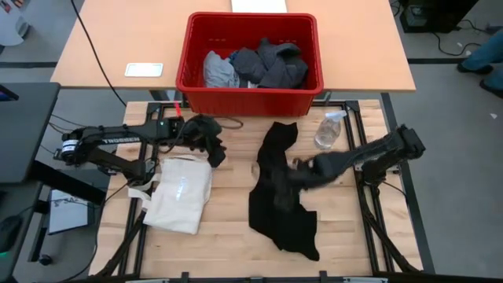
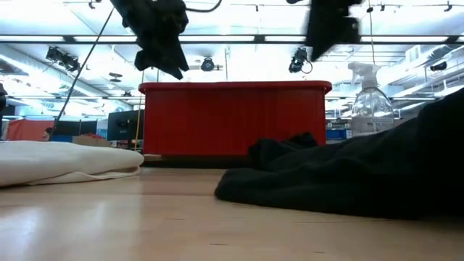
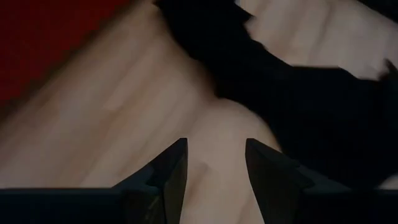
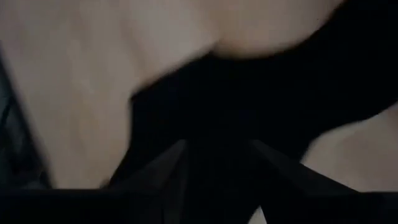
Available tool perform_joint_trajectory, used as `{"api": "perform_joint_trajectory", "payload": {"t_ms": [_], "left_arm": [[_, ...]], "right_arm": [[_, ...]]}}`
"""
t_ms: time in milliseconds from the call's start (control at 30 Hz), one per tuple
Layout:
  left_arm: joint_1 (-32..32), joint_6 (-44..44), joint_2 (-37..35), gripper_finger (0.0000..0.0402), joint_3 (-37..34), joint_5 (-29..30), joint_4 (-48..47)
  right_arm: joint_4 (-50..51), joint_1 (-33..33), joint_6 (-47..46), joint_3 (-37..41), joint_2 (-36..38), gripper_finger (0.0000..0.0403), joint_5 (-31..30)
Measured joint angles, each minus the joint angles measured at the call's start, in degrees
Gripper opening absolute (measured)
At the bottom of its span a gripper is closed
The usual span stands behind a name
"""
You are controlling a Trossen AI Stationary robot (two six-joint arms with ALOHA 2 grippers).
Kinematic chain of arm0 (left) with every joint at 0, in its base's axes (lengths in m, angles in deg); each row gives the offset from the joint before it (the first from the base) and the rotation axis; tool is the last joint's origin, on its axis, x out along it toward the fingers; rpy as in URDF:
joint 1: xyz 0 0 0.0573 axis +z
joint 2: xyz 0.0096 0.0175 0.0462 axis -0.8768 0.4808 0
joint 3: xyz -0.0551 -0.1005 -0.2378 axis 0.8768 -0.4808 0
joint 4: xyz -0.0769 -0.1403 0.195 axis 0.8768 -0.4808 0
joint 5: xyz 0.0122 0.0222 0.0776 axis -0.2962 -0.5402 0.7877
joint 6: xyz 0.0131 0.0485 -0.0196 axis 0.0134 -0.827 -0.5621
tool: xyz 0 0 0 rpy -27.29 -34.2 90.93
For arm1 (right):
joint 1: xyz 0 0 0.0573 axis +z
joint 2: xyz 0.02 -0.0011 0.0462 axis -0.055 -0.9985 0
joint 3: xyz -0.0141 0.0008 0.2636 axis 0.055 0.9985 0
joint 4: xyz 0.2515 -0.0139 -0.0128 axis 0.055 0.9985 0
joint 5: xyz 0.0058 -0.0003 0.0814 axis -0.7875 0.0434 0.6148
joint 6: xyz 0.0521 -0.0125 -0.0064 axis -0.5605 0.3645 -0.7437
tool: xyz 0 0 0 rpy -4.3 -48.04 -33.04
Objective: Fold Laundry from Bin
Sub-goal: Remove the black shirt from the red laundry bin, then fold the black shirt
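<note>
black T-shirt (image 1: 279, 189): crumpled on the worktop (image 1: 228, 236), below the bin (image 1: 250, 98)
bin: high view alone shows grey garments (image 1: 255, 67) inside
right gripper (image 1: 302, 174): over the shirt, fingers parted, blurred, grip unclear
left gripper (image 3: 214, 168): open, empty

T-shirt (image 1: 279, 189) lies before the bin (image 1: 250, 96), right of tote (image 1: 181, 192).

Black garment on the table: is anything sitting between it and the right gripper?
Nothing visible does. The right gripper is directly over the black garment, fingers apart in the right wrist view with only dark cloth beyond them. The spray bottle stands off to the side, and the cream tote bag lies by the left gripper.
</note>
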Motion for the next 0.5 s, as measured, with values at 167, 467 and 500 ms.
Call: {"api": "perform_joint_trajectory", "payload": {"t_ms": [167,467,500], "left_arm": [[7.2,-5.6,1.7,0.0166,0.0,-1.6,1.9],[26.9,-17.1,9.1,0.0166,0.0,-16.8,7.3],[28.7,-17.7,10.0,0.0166,0.0,-18.6,8.5]], "right_arm": [[-1.6,-12.4,6.1,0.0,2.4,0.0179,-2.3],[-5.7,-34.9,14.4,0.0,0.7,0.0173,2.3],[-6.5,-37.1,15.3,0.0,0.7,0.0173,1.8]]}}
